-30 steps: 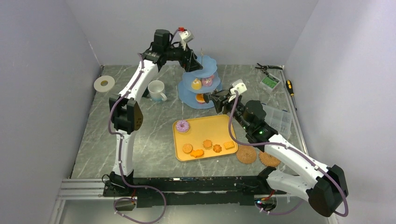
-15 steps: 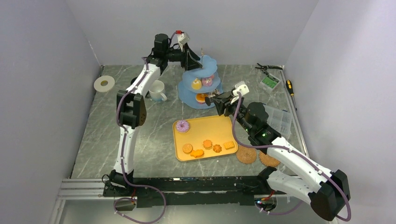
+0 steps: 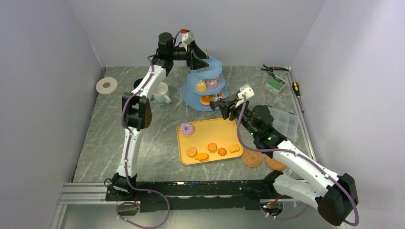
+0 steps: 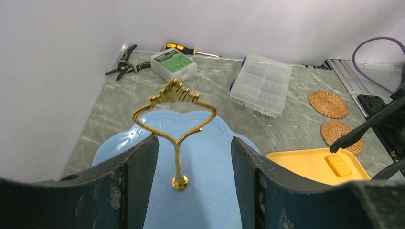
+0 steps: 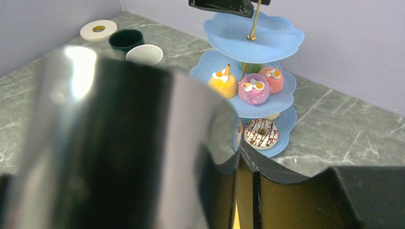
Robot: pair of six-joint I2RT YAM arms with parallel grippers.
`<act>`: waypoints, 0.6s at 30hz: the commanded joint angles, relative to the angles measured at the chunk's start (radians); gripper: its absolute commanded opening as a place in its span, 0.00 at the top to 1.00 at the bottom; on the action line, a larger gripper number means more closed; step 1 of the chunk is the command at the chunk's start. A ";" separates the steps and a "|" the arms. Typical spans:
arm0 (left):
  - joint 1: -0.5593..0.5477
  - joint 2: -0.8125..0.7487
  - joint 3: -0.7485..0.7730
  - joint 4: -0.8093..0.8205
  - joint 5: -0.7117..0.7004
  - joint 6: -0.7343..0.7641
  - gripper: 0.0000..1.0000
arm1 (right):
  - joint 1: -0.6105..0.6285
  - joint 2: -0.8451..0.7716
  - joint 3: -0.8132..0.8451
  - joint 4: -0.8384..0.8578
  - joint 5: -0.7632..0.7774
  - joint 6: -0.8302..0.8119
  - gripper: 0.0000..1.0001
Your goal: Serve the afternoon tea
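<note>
stand (image 3: 189, 98): light-blue, three scalloped glossy tiers, long axis upright, gold looped handle (image 4: 175, 110) pointing straight up
left gripper (image 4: 193, 139): over the stand's top tier, jaws apart, one each side of the handle
right gripper (image 3: 220, 104): beside the stand's bottom tier, clamped on black tongs (image 4: 356, 134)
cupcakes (image 5: 254, 88): stand's middle tier
yellow tray (image 3: 215, 131): flat, just before the stand

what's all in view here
three-tier stand: one, light blue, back centre
cupcakes: four seen, yellow, purple, pink, green, middle tier
yellow tray: one, centre
doughnuts: three, white striped and orange on bottom tier, pink on tray
biscuits: five, orange, on tray
white mug, dark green mug: one each, left of stand
coasters: two, woven brown, right of tray
tape roll: one, white, far left
pliers, screwdriver, green-lidded box, clear organiser: one each, back right
black tongs: one, held beside stand
left gripper: open, astride stand's gold handle
right gripper: shut on tongs
</note>
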 commanded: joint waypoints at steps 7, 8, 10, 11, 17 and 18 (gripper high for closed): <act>-0.012 0.047 0.062 0.103 0.075 -0.039 0.54 | -0.003 -0.027 0.019 0.030 0.008 0.020 0.46; -0.013 0.049 0.063 0.105 0.076 -0.040 0.57 | -0.003 -0.029 0.019 0.029 0.007 0.020 0.46; -0.014 0.049 0.055 0.115 0.067 -0.045 0.59 | -0.003 -0.031 0.020 0.025 0.008 0.020 0.46; -0.015 0.046 0.049 0.121 0.062 -0.045 0.62 | -0.003 -0.034 0.020 0.023 0.008 0.020 0.47; -0.021 0.016 0.006 0.155 -0.028 -0.038 0.97 | -0.003 -0.042 0.012 0.020 0.015 0.022 0.48; -0.023 0.010 0.002 0.156 -0.040 -0.030 0.97 | -0.003 -0.042 0.009 0.021 0.017 0.022 0.48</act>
